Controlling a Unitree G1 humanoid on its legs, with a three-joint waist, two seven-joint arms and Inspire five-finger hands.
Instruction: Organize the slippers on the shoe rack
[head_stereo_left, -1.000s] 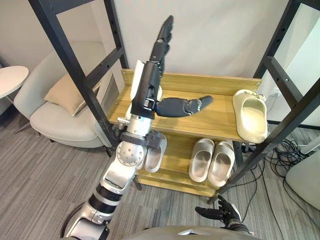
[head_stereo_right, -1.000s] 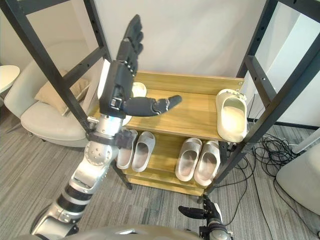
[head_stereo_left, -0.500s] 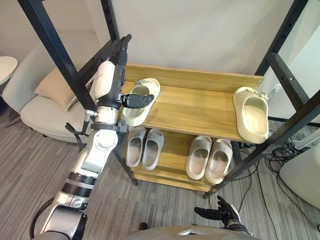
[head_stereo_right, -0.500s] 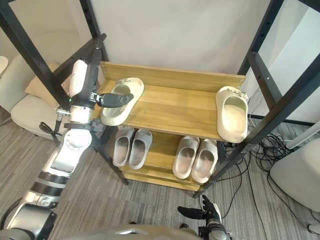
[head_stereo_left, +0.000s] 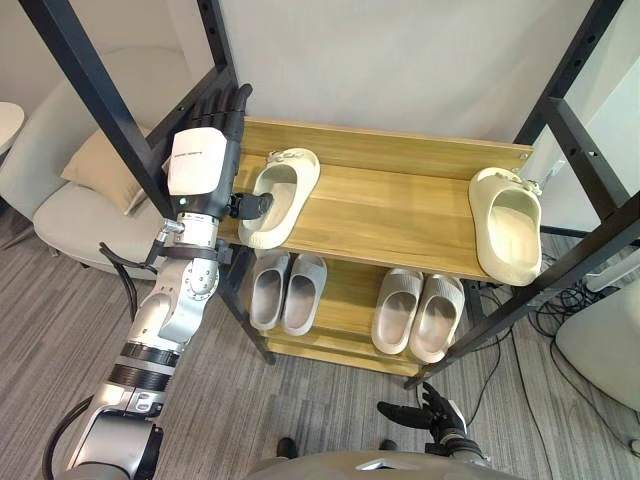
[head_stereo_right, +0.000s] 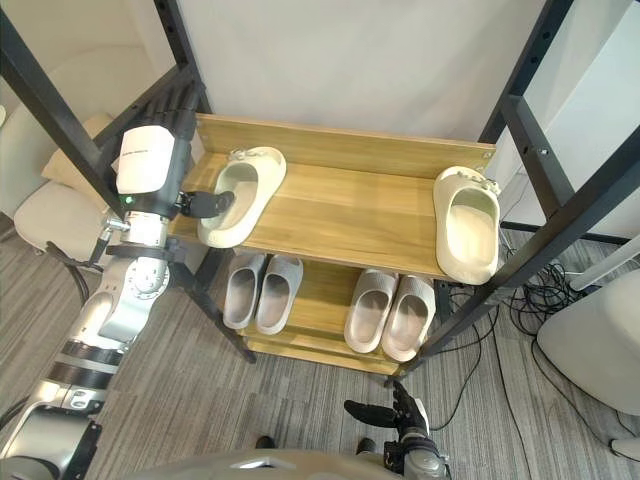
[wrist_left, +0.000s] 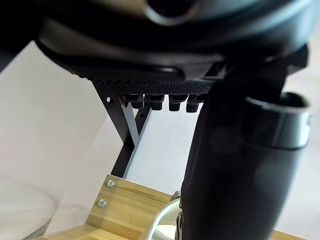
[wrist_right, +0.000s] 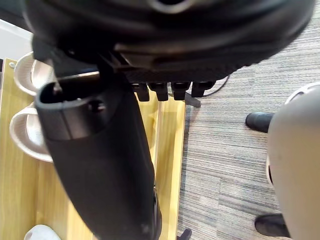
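Note:
The shoe rack (head_stereo_left: 390, 215) has two wooden shelves in a black frame. One cream slipper (head_stereo_left: 280, 195) lies at the top shelf's left end and another cream slipper (head_stereo_left: 505, 225) at its right end. Two pairs of grey slippers (head_stereo_left: 287, 292) (head_stereo_left: 420, 313) sit on the lower shelf. My left hand (head_stereo_left: 205, 150) is raised beside the left slipper with straight fingers, its back toward the camera; its thumb (head_stereo_left: 255, 205) reaches into the slipper's opening. My right hand (head_stereo_left: 425, 410) hangs low in front of the rack, fingers spread, holding nothing.
A pale armchair (head_stereo_left: 70, 200) with a beige cushion stands left of the rack, close to my left arm. Black rack posts (head_stereo_left: 120, 130) rise beside the left hand. Cables (head_stereo_left: 575, 300) lie on the grey carpet at the right, near a white object (head_stereo_left: 600, 350).
My left arm has swung down and leftward from high in front of the top shelf to its left end, uncovering the left cream slipper; the thumb now sits in that slipper's opening.

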